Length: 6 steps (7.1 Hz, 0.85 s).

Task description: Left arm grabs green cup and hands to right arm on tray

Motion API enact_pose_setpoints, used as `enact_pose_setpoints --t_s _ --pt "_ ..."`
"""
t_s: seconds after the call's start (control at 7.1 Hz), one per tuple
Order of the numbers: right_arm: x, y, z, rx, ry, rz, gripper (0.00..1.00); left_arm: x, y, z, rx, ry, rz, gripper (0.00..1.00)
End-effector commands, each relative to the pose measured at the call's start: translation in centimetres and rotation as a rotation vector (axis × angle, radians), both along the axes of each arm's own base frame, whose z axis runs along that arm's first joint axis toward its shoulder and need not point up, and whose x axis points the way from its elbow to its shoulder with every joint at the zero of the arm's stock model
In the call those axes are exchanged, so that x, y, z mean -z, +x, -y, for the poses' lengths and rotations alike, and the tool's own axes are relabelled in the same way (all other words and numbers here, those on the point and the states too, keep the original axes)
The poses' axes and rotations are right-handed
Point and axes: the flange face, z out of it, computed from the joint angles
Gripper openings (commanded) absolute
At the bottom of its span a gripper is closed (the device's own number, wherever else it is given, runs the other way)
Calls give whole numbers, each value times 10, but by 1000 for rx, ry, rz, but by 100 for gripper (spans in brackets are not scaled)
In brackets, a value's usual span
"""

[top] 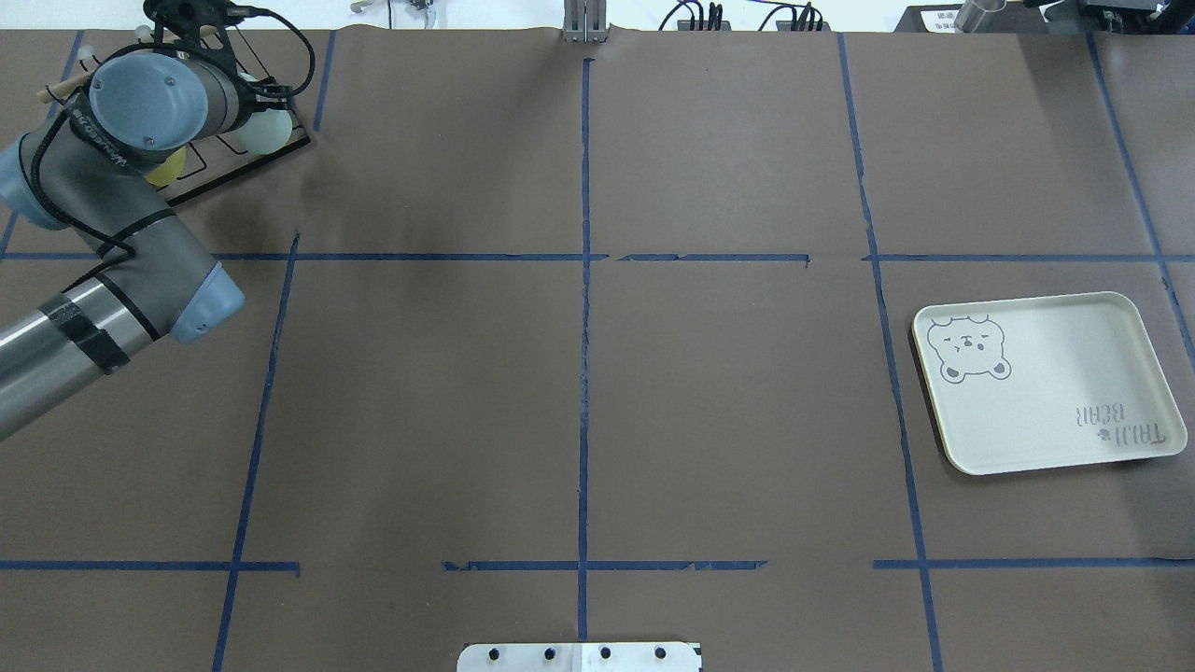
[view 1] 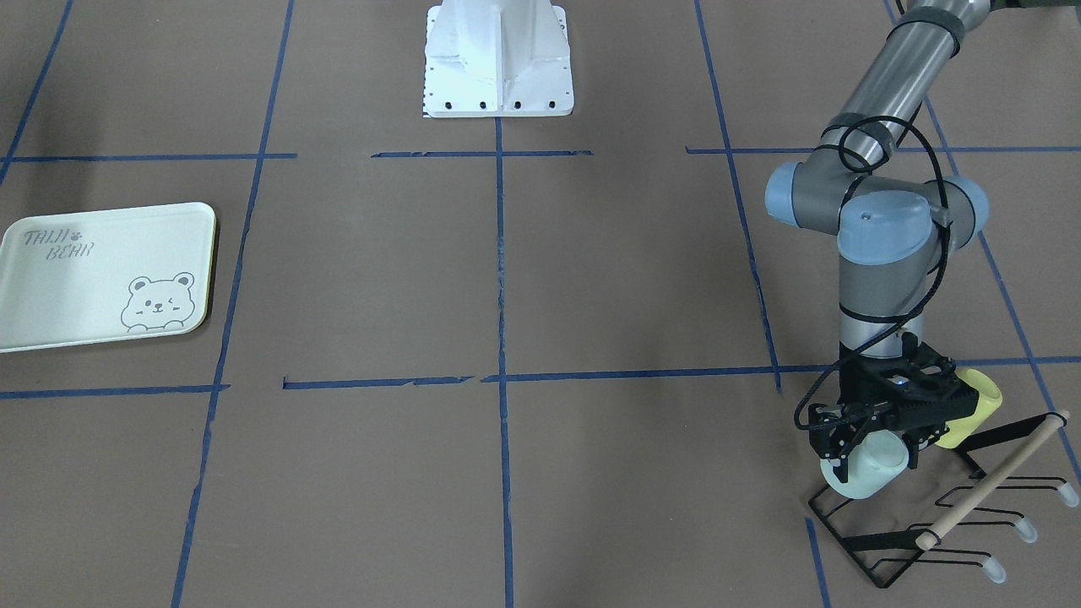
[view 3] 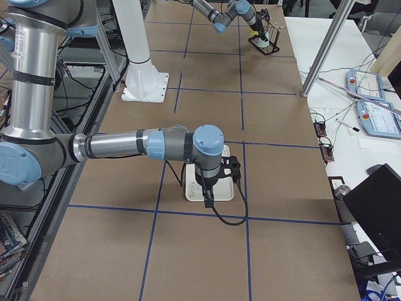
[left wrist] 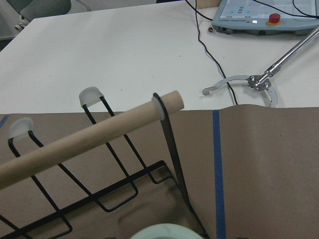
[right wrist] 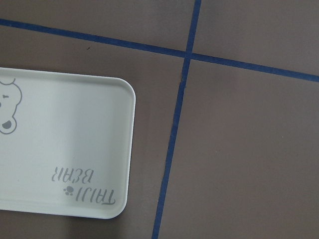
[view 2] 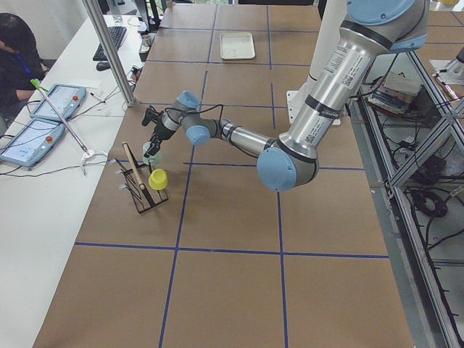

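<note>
The green cup (view 1: 870,473) is tilted at the near corner of a black wire rack (view 1: 853,540). My left gripper (view 1: 874,447) comes down on it, with a finger against each side, and is closing on it. The cup also shows in the overhead view (top: 264,131), and its rim shows at the bottom edge of the left wrist view (left wrist: 164,231). The tray (view 1: 101,274) lies empty at the other end of the table (top: 1046,383). My right gripper (view 3: 208,195) hangs just past the tray's outer end. It is open. The right wrist view shows the tray's corner (right wrist: 65,149).
A pale yellow cup (view 1: 971,409) sits on the rack just behind my left gripper. A wooden dowel (view 1: 996,481) runs across the rack's top, with capped pegs beside it. The robot's white base (view 1: 498,59) stands at the table's middle edge. An operator (view 2: 14,51) sits beyond the rack's end.
</note>
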Motion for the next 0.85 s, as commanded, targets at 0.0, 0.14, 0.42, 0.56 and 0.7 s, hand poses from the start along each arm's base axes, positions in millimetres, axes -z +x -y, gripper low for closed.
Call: enact_pose_setpoints --t_s 0.0,0.14,0.42,0.56,0.7 --pt "0 0 0 -1 -1 -1 100 2 -4 1 -1 6 1 45" --pt "1 0 0 -1 1 -1 100 5 -7 1 0 9 -4 45" --pt "0 0 0 -1 -1 -1 100 28 -30 2 -5 22 -50 45" --pt "1 0 0 -1 1 1 100 42 -47 -1 -12 32 -82 44" --pt "1 0 0 -1 2 1 100 47 -66 -10 -37 46 -82 44"
